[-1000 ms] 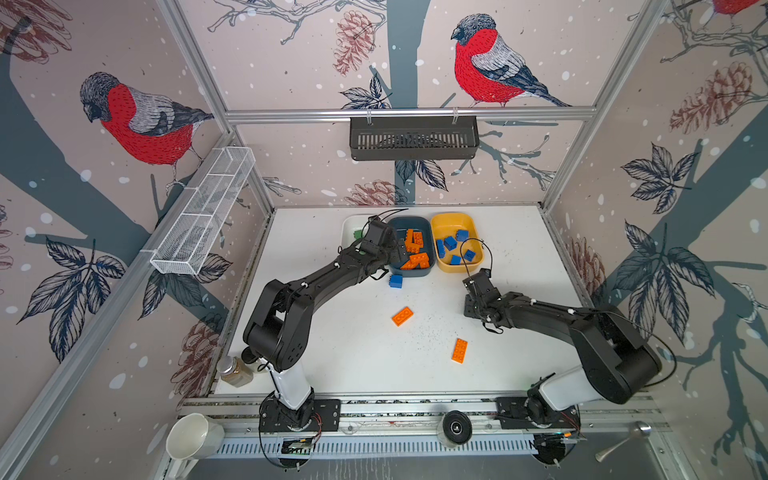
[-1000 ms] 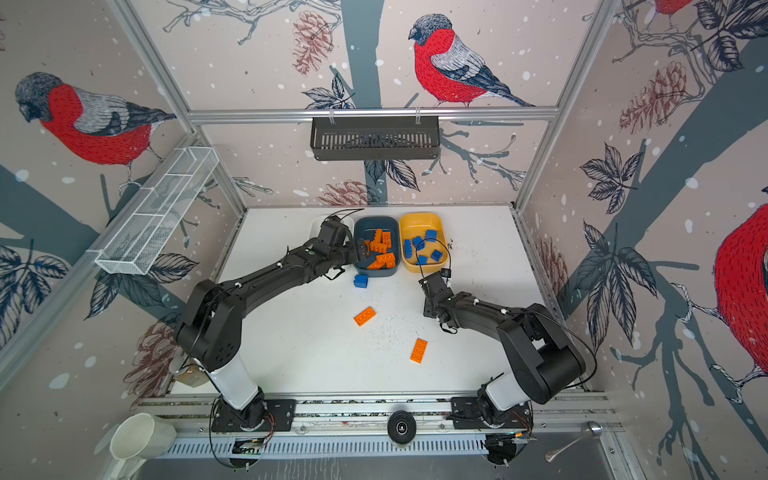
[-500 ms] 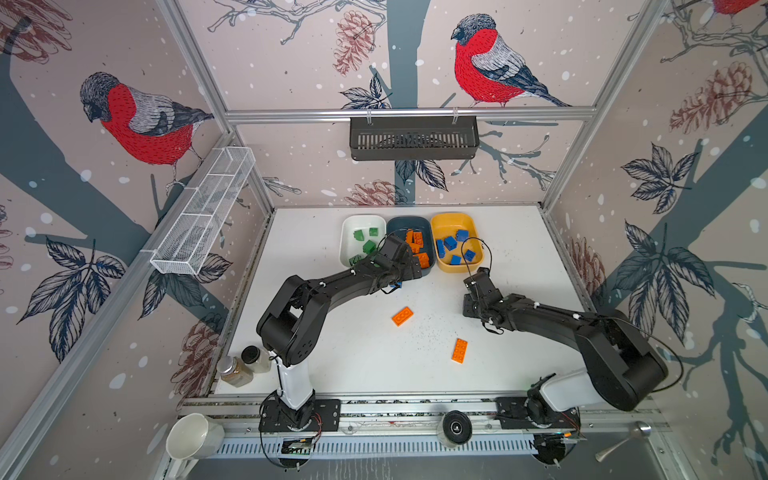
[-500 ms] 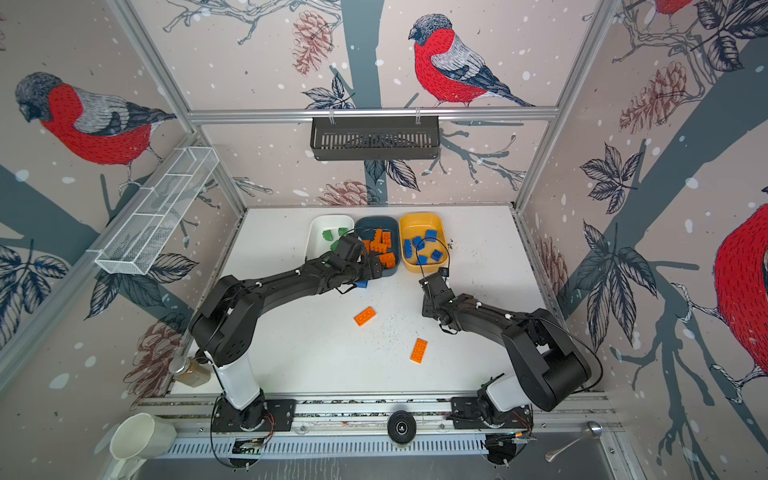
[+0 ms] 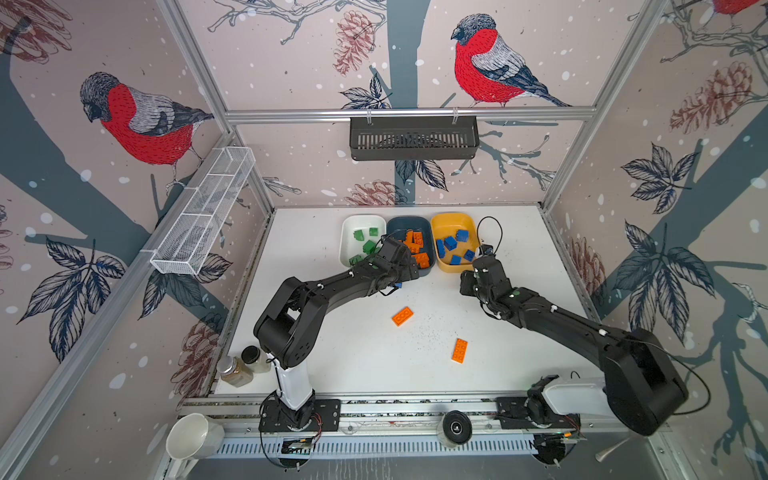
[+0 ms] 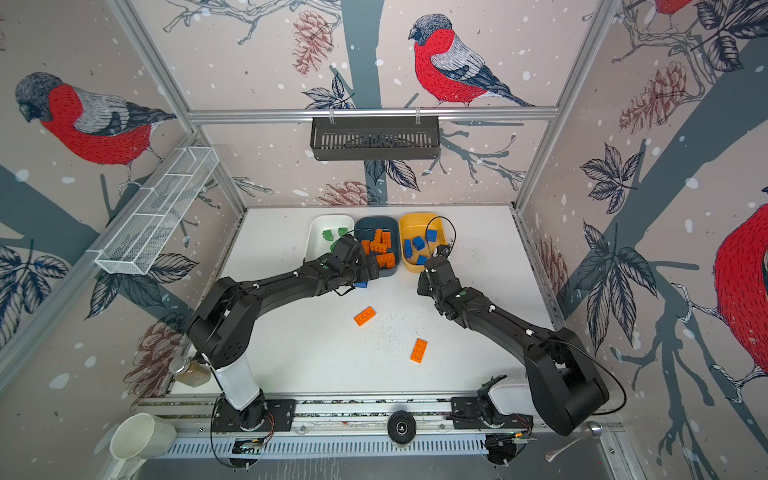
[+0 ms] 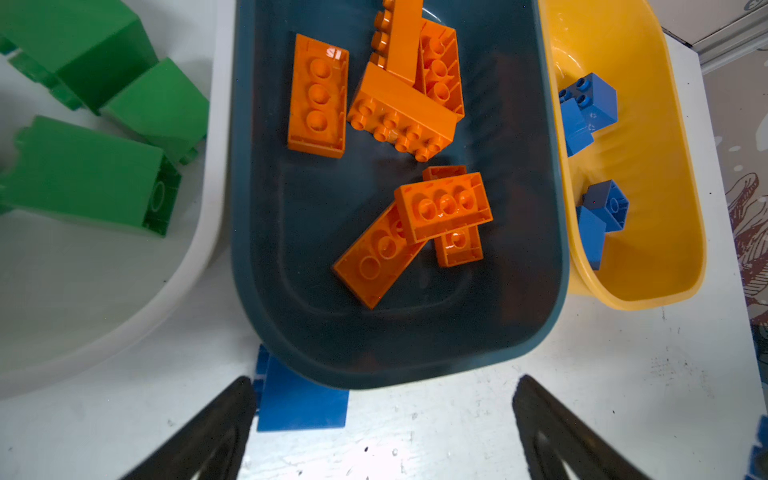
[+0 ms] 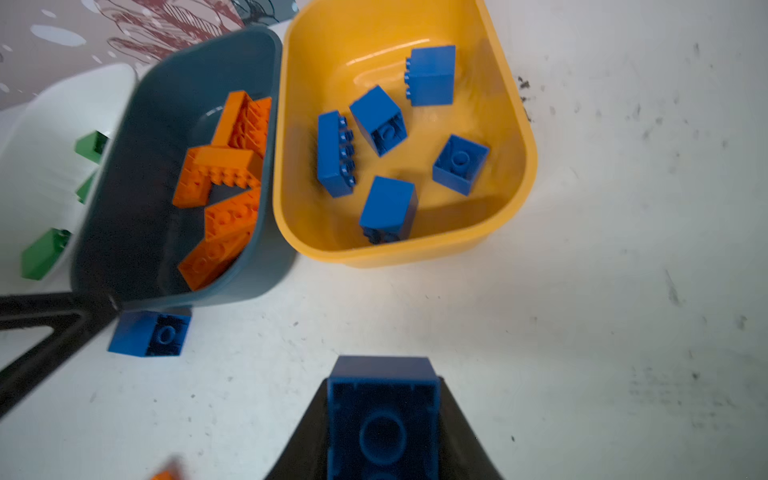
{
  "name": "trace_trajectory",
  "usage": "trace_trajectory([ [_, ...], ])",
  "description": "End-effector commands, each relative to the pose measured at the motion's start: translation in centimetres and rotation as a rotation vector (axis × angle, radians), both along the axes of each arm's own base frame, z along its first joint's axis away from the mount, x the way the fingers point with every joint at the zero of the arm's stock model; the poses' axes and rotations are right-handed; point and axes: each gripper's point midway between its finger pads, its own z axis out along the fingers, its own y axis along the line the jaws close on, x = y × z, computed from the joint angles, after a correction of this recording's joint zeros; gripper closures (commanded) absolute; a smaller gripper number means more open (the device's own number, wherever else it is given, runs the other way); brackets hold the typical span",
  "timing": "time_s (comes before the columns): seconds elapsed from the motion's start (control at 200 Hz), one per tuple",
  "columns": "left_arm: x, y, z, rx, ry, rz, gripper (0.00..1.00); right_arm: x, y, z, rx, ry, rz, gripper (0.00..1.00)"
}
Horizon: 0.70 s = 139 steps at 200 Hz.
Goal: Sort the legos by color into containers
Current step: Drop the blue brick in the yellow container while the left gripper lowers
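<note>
Legos (image 5: 402,316) are lying by the dark tub (image 5: 397,226): two orange bricks (image 5: 459,350) near, one blue brick (image 7: 303,405) touching. Left gripper (image 7: 384,380) is gaping; right gripper (image 8: 384,415) is clamping another blue brick (image 8: 384,395).

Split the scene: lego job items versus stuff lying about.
Job: white plastic tub, green bricks; dark teal tub, orange bricks; yellow tub, blue bricks; two loose orange bricks; loose blue brick; blue brick in right gripper.
Lying about: black slotted wall basket; white wire tray; two jars; white mug.

Three tubs (image 5: 444,222), about twenty bricks (image 5: 402,316)
</note>
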Motion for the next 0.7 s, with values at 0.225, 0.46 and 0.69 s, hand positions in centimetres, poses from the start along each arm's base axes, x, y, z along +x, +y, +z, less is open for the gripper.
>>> trace_trajectory([
  [0.225,-0.1,3.0,-0.3,0.157,-0.050,0.024,0.03,7.5,1.0,-0.1,-0.086,-0.006,0.063,0.69],
  [0.46,0.1,4.0,-0.1,0.223,-0.097,-0.020,0.03,11.8,1.6,-2.5,-0.115,0.059,0.100,0.68],
  [0.69,0.0,2.8,-1.3,0.212,-0.090,-0.103,0.06,15.7,0.0,-5.0,-0.152,0.121,-0.014,0.63],
])
